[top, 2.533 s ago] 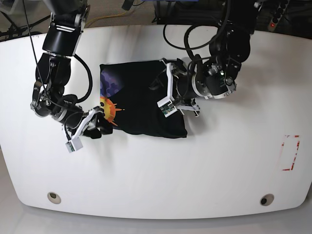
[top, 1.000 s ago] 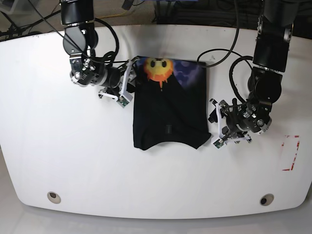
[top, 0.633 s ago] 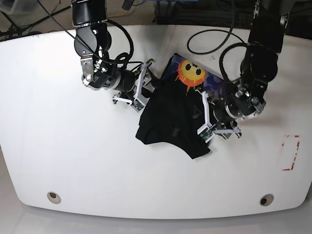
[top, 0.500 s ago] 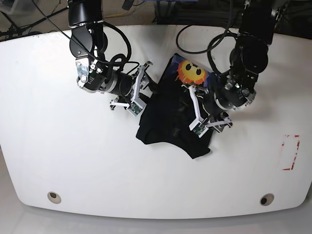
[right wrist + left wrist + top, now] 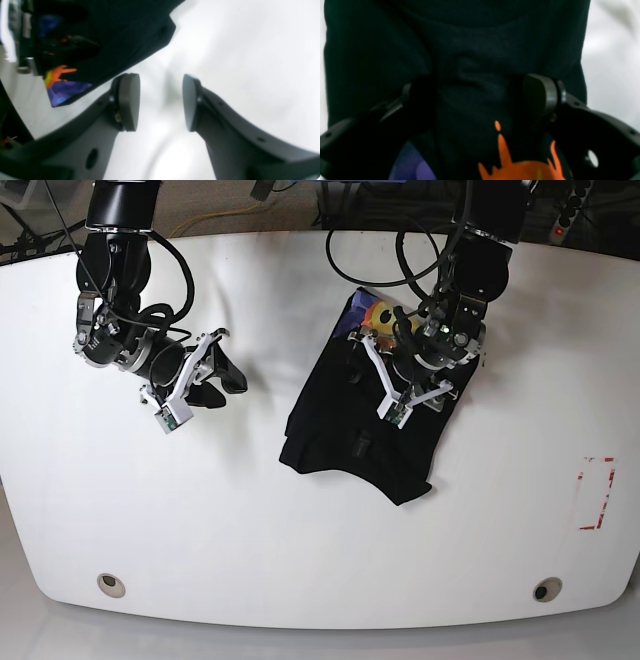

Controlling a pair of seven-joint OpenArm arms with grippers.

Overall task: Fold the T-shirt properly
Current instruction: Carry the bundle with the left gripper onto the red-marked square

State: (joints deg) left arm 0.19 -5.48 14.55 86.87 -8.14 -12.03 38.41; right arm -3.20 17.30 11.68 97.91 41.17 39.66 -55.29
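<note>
Left hand point(image 5: 392, 385) is spread wide over the folded T-shirt point(image 5: 340, 415) near the tabletop's point(image 5: 300, 560) far edge, gripping nothing; right hand point(image 5: 160, 102), released, hangs above bare surface. Best press the crooked bundle flat and square its edges before any further fold.

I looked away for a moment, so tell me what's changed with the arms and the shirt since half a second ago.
The right claw has let go of the T-shirt and pulled away toward the base view's left; its open jaws hold nothing. The left claw has come down over the shirt and now straddles a ridge of cloth, jaws wide. The crumpled shirt has stayed slanted in about the same place on the table.
</note>
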